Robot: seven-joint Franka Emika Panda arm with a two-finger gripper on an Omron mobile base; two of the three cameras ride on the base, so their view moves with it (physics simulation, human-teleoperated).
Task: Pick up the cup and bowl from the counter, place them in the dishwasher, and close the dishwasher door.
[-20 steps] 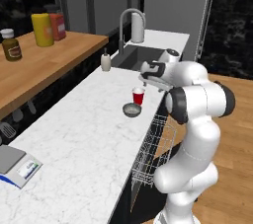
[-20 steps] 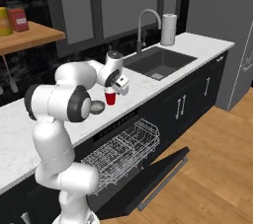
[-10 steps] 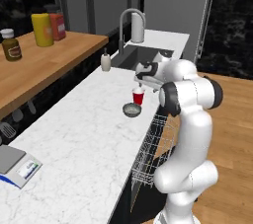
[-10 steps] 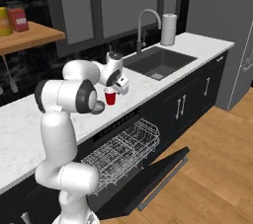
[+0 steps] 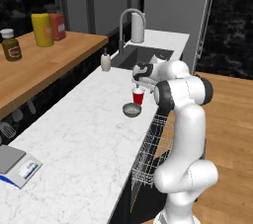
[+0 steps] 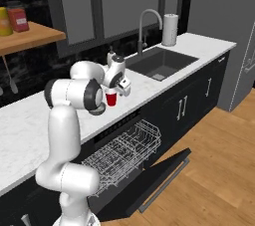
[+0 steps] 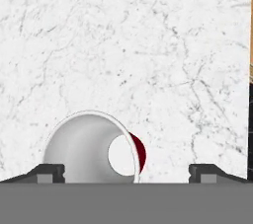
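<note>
The bowl (image 5: 132,110) sits on the tabletop (image 5: 89,139) just left of the tool (image 5: 139,81) and nearer the base. The tool hovers right over the cup (image 5: 139,96), jaws spread wide, holding nothing. Lower right, the dishwasher (image 6: 124,153) rack is out, its door (image 6: 149,182) down. This looks like the reach for the cup; next, centre it between the fingertips (image 7: 48,172), descend, close.

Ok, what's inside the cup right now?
Nothing: from the hand view the cup shows bare white walls and bottom. A strip at its near edge is cut off, between the open tool tips.
</note>
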